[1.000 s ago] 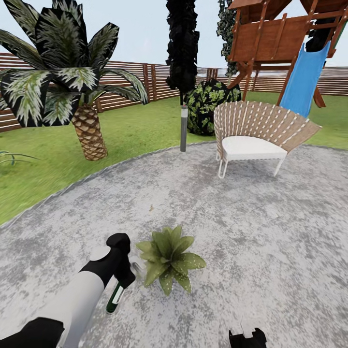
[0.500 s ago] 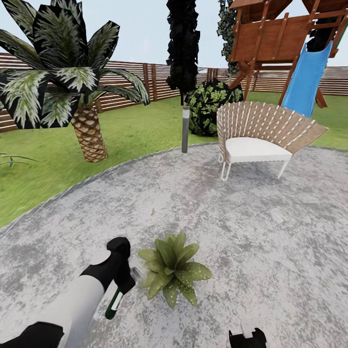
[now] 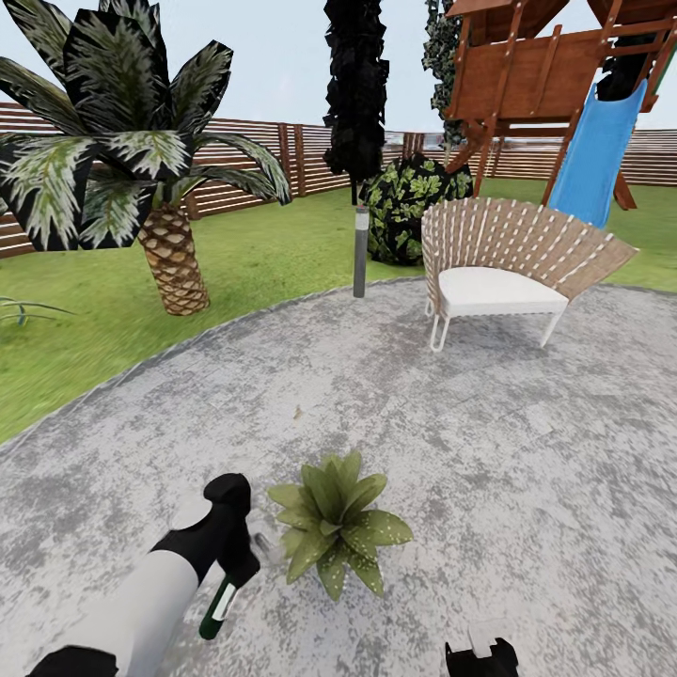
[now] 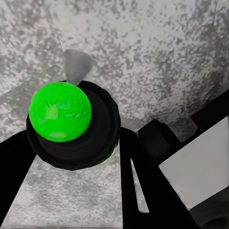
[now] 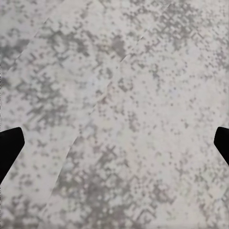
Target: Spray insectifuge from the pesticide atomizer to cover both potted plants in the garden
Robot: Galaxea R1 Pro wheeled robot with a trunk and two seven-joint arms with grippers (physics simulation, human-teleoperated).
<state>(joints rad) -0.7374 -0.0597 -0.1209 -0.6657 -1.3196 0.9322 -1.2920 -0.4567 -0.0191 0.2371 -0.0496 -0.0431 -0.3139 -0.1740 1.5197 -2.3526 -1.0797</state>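
Atomizer held low beside the first potted plant

The left gripper (image 3: pixel 235 572) pinched the pesticide atomizer (image 3: pixel 216 606), bottle hanging down; since a second ago it had sunk slightly toward six o'clock, nozzle beside the potted plant (image 3: pixel 337 531) at three o'clock, likely spraying; the forearm angled up from seven o'clock; the right gripper (image 5: pixel 114 143) hung spread above the patio (image 3: pixel 489 451).

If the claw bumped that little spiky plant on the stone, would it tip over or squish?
The potted plant probably wouldn't tip: it sits low and wide on the flat patio. Its leaves would likely bend rather than snap, since they spread out thin and pointed. Being small, it might slide if the left claw, holding the pesticide atomizer, pushed it.
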